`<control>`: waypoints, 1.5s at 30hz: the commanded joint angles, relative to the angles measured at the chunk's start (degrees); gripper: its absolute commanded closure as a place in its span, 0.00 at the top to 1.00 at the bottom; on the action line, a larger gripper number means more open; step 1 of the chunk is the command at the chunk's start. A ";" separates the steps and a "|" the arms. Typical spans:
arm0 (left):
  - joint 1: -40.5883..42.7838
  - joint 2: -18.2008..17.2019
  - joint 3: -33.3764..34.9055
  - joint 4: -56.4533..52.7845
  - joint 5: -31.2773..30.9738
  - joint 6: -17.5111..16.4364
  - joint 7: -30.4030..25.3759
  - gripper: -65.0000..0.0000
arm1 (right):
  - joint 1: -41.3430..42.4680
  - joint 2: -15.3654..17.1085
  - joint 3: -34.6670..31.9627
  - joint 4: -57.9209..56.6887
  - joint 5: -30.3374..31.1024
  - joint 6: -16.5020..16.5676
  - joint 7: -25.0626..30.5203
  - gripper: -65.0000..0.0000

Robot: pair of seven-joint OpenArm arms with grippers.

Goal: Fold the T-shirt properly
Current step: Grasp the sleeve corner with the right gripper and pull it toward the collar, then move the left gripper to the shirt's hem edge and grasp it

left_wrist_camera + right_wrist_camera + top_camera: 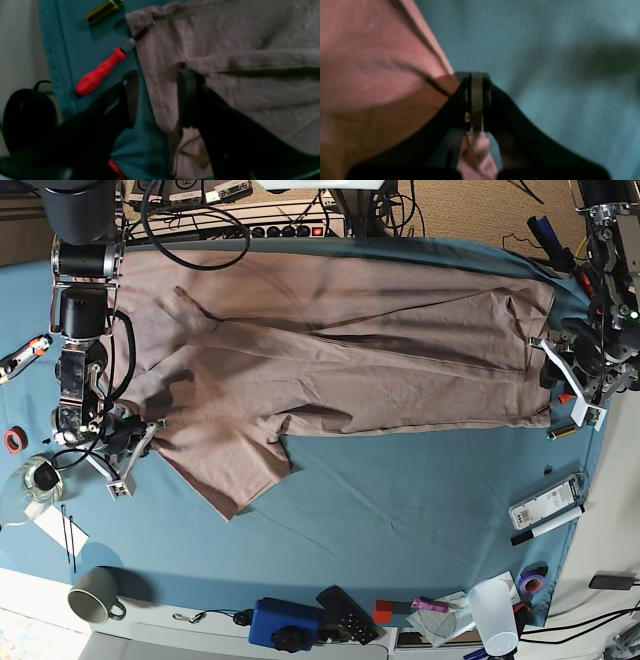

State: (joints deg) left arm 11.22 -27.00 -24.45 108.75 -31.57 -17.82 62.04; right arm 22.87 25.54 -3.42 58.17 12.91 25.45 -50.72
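The mauve T-shirt (350, 350) lies spread and wrinkled across the teal tablecloth (400, 510), with one sleeve pointing toward the front left. My right gripper (152, 428) is at that sleeve's outer edge. In the right wrist view its pads (477, 100) are pressed together, shut on a pinch of the T-shirt (370, 62), and cloth bunches behind them. My left gripper (158, 98) stands open at the shirt's far-right edge (237, 37). One finger is over the tablecloth and the other over the fabric. In the base view this left gripper (548, 377) sits at the shirt's right end.
A red-handled screwdriver (100, 72) and a yellow-green battery (103, 11) lie beside the shirt's edge near my left gripper. A grey mug (95, 595), a blue box (285, 623), a clear cup (490, 610) and a black remote (545, 502) line the front and right.
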 commanded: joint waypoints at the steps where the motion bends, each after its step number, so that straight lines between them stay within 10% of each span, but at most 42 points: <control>1: -0.61 -1.09 -0.48 0.76 -0.57 0.00 -1.07 0.40 | -0.17 1.14 0.13 -0.39 -2.86 -0.90 -6.56 0.00; 15: -0.61 -1.09 -0.48 0.76 -0.57 -0.02 -1.22 0.40 | -1.46 1.51 0.15 0.79 11.19 4.33 -15.93 0.00; 22: -0.61 -1.07 -0.48 0.76 -0.57 0.00 -1.36 0.40 | -11.02 7.10 0.15 18.99 23.61 5.84 -22.93 0.00; 45: -0.61 -1.09 -0.48 0.76 -0.57 0.00 -1.64 0.40 | -13.92 9.53 2.36 31.10 23.78 7.15 -20.59 0.14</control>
State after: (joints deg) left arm 11.22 -27.00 -24.45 108.75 -31.73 -17.82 61.41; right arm 7.60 33.61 -1.85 88.47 36.56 32.86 -72.29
